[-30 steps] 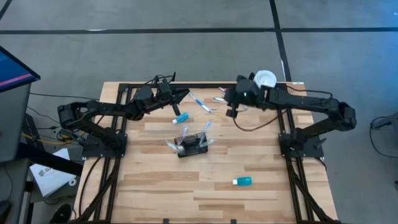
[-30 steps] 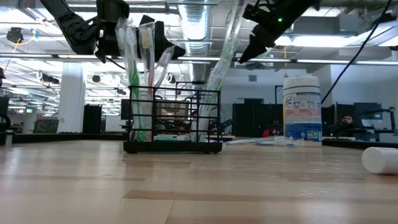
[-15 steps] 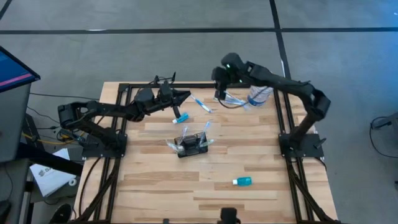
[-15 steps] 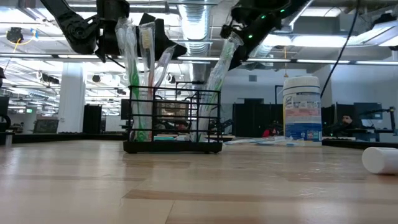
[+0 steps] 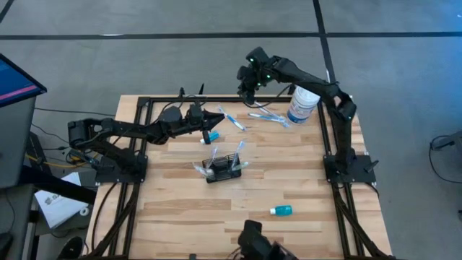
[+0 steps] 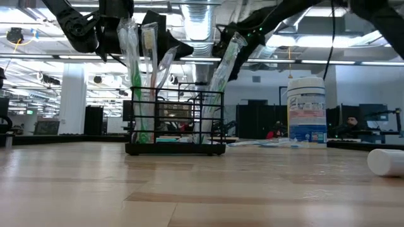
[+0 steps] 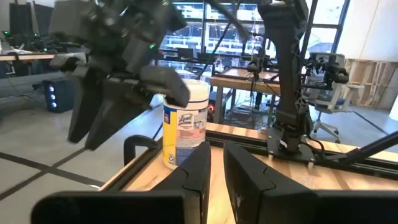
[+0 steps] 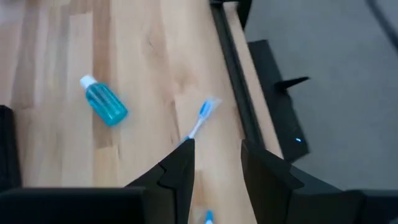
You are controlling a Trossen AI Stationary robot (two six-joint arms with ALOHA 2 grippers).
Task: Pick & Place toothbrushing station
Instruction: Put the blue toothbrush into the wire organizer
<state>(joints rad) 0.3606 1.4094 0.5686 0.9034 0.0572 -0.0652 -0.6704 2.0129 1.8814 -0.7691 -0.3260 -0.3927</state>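
Two arms over the table. Left gripper [image 5: 214,115], jaws nearly together and empty, hovers beyond the wire-mesh holder [image 5: 223,167] standing mid-table; right gripper [image 5: 245,84], jaws apart and empty, hangs near the white canister [image 5: 302,105].

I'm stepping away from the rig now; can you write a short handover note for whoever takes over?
Left gripper: raised over the table's far left part, fingers nearly together, holding nothing visible.
Right gripper: raised at the far edge, fingers parted, empty, above a loose toothbrush.
Black wire-mesh holder: upright mid-table, several wrapped toothbrushes standing in it.
Loose on the table: toothbrushes at the far edge, two small blue bottles, white canister at far right.
Done: some brushes are in the holder.
Left: the loose items still out.
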